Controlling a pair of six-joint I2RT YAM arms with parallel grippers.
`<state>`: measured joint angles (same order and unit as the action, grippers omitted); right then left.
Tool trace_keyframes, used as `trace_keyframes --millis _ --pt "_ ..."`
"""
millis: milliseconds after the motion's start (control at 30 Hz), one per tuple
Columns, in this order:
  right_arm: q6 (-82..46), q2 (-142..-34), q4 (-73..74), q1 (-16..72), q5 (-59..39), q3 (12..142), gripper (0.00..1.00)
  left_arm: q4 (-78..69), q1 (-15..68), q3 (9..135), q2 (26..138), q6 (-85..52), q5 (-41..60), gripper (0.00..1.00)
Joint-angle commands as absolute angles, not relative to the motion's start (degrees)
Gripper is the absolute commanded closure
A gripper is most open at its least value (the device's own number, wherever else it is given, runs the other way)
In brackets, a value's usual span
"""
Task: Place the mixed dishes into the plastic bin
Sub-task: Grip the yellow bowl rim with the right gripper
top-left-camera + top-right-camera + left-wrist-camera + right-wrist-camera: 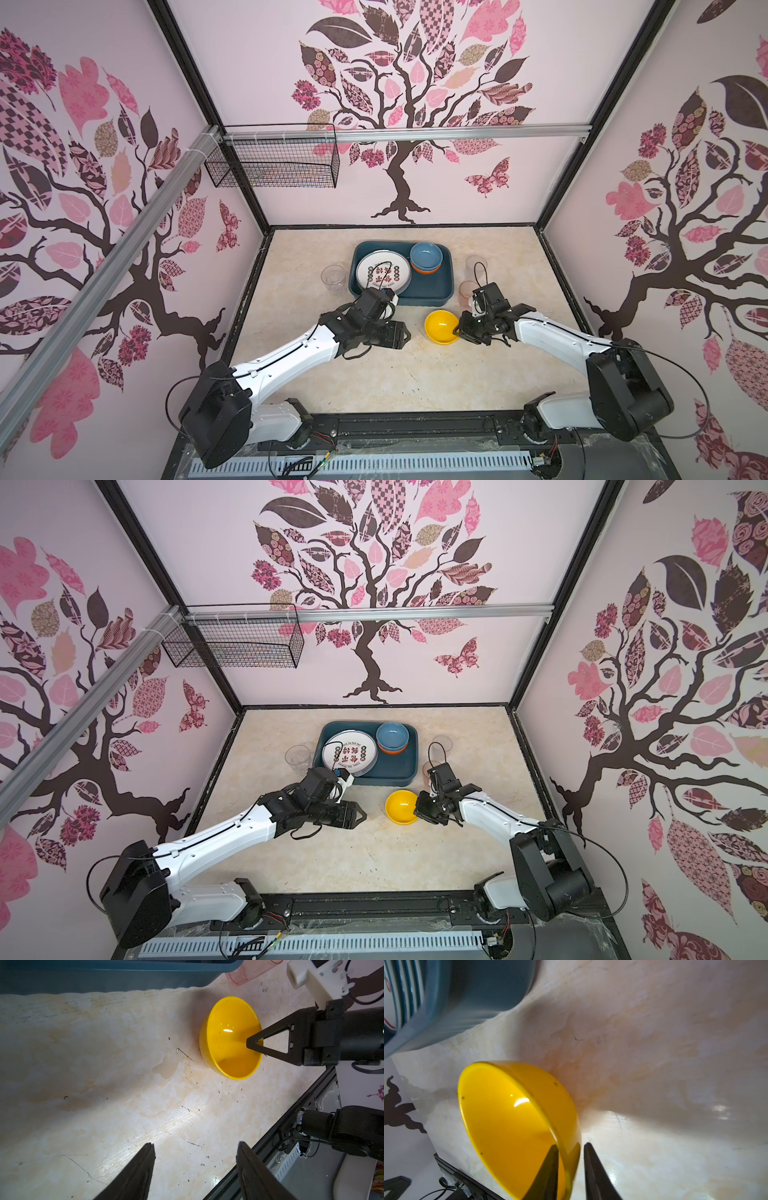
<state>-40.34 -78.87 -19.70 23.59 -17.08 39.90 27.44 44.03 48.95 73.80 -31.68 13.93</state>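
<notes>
Near the plastic bin's (pixel 430 284) near right corner the yellow bowl (pixel 441 327) sits on the table (pixel 374 374). The right gripper (pixel 570 1145) straddles its rim, one finger inside and one outside; I cannot tell whether it pinches yet. The left gripper (pixel 195 1144) hangs before the bin's near wall, jaws spread and empty. A pinkish cup (pixel 468 291) and a clear cup (pixel 476 266) wait right of the bin, a second clear cup (pixel 333 279) left. Inside lie stacked printed plates (pixel 383 272) and a blue bowl (pixel 425 252) on an orange bowl (pixel 424 271). By my reckoning, roughly half is packed.

A robot lab test booth; tree-decal walls (pixel 257 75), aluminium rail (pixel 415 134), marble-look tabletop (pixel 374 374).
</notes>
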Motion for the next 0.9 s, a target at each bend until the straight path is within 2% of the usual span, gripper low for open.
trace_keyframes --millis 0,333,600,867 --pt "-39.49 -80.16 -21.43 25.13 -14.11 41.47 0.79 26.46 44.22 47.46 73.13 -32.03 13.10 0.34" --pt "-36.26 -78.71 -25.84 26.27 -10.45 42.52 0.89 27.24 44.21 47.35 70.90 -32.77 11.42 0.34" --pt "-31.09 -77.12 -33.31 26.23 -9.23 46.74 0.91 26.63 43.10 45.91 66.88 -35.91 8.06 0.34" --pt "-28.07 -76.94 -38.03 26.25 -8.71 52.08 0.91 25.93 37.67 43.87 63.15 -38.23 10.59 0.33"
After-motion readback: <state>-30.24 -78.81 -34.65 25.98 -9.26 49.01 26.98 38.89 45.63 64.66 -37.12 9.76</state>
